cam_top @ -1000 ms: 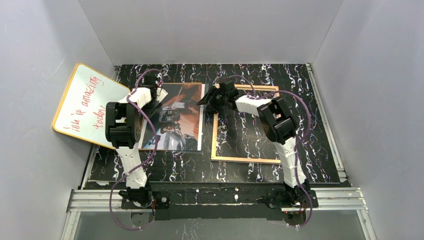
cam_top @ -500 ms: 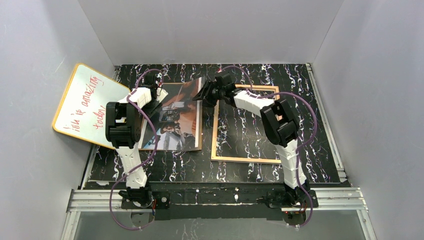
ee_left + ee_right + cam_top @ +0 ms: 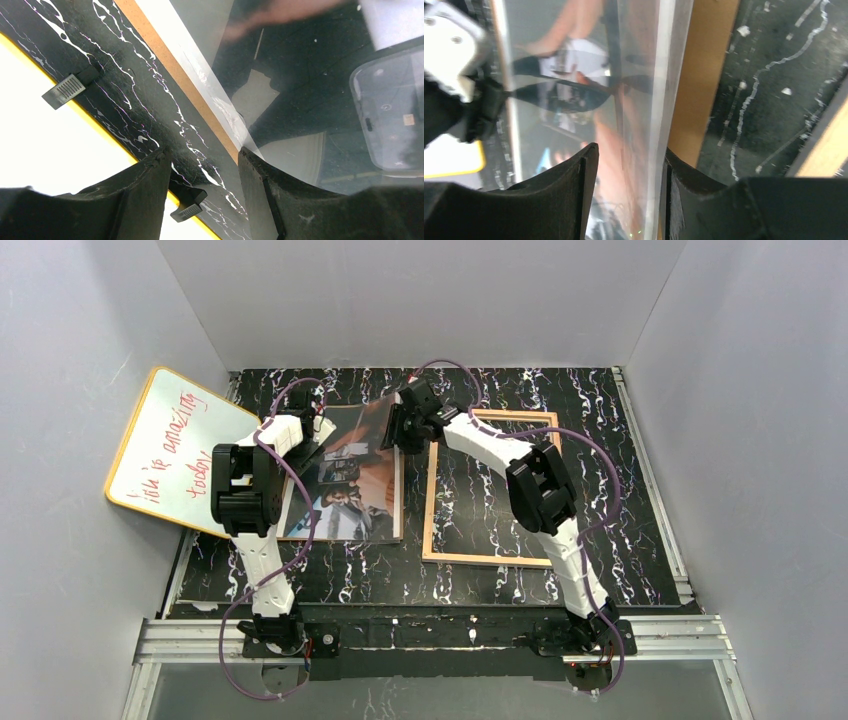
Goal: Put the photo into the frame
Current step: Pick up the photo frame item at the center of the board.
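Observation:
The photo [image 3: 350,475], a dark print with reddish tones, lies picture side up on a brown backing board [image 3: 340,538] left of centre. Its upper right edge is lifted and curls leftward. My right gripper [image 3: 400,428] is at that edge. In the right wrist view the jaws [image 3: 630,150] stand apart, with the lifted glossy photo [image 3: 574,75] passing between them. My left gripper [image 3: 312,435] is open at the photo's upper left, with one finger [image 3: 260,185] at the photo's edge [image 3: 300,75]. The frame [image 3: 428,510] lies tan side up to the right, with nothing inside it.
An orange-rimmed whiteboard [image 3: 170,450] with red handwriting leans at the left wall, just beside the left gripper [image 3: 50,140]. The backing board shows as a brown strip [image 3: 704,75] beside the lifted edge. Grey walls close in the black marbled table on three sides.
My right gripper has moved up and slightly left at the photo's right edge, which has lifted higher and curled leftward. The left arm has not moved.

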`<state>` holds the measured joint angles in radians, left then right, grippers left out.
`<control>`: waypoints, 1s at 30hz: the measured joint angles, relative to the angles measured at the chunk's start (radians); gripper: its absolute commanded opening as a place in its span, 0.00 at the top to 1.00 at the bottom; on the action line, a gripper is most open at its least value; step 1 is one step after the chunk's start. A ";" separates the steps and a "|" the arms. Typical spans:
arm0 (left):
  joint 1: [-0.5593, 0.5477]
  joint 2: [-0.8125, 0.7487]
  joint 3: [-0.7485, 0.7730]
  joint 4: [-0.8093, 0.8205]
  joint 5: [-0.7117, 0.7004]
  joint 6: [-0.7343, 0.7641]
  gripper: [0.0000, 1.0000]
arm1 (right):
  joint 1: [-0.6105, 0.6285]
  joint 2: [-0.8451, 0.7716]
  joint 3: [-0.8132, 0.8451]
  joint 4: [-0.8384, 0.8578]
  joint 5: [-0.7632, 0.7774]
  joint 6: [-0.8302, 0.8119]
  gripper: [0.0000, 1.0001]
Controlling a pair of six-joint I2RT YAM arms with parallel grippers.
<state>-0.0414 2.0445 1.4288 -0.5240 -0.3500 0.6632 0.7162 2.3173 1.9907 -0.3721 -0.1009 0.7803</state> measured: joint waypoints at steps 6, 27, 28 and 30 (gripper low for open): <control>0.000 0.000 0.000 0.000 0.000 -0.001 0.48 | 0.020 0.045 0.055 -0.113 0.103 -0.066 0.48; -0.001 0.001 0.001 -0.001 -0.001 -0.003 0.48 | 0.078 0.065 0.154 -0.245 0.282 -0.190 0.48; -0.001 0.001 0.001 -0.001 -0.001 -0.004 0.48 | 0.080 0.065 0.154 -0.246 0.284 -0.194 0.48; -0.001 0.001 0.001 -0.001 -0.002 -0.005 0.48 | 0.084 0.065 0.156 -0.252 0.288 -0.200 0.47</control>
<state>-0.0422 2.0457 1.4296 -0.5251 -0.3515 0.6582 0.8005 2.3821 2.1468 -0.6239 0.1871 0.5804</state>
